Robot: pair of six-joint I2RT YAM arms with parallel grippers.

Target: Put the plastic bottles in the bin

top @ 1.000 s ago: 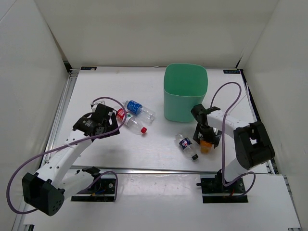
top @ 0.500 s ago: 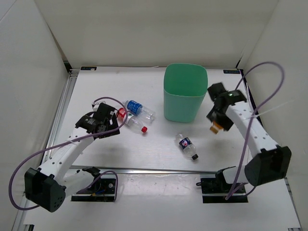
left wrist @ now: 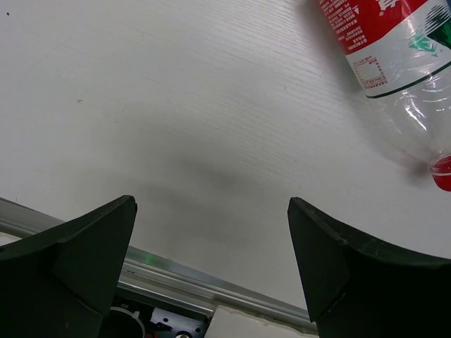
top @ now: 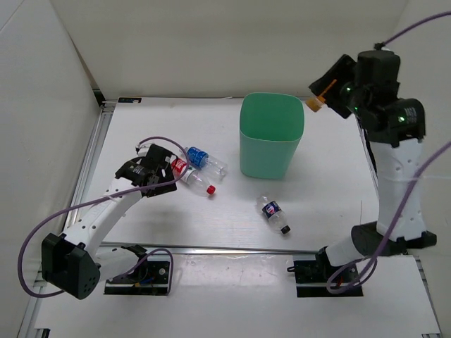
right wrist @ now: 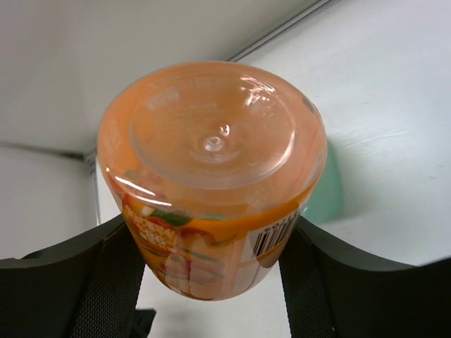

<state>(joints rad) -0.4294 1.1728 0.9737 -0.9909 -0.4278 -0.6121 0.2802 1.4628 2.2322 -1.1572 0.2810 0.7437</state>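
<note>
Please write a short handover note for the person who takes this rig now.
Left gripper: open, low beside the red-label bottle, holding nothing.
Right gripper: shut on the orange bottle, raised high, right of the bin.
Lying on the table: red-label bottle, blue-label bottle, dark-label bottle.
Done: no bottle seen in the bin.
Left: drop the orange one, then the other three.

The green bin (top: 268, 151) stands upper middle; red bottle (top: 189, 176) and blue bottle (top: 204, 159) lie left, dark bottle (top: 275, 214) below, orange bottle (top: 315, 104) high right.
</note>
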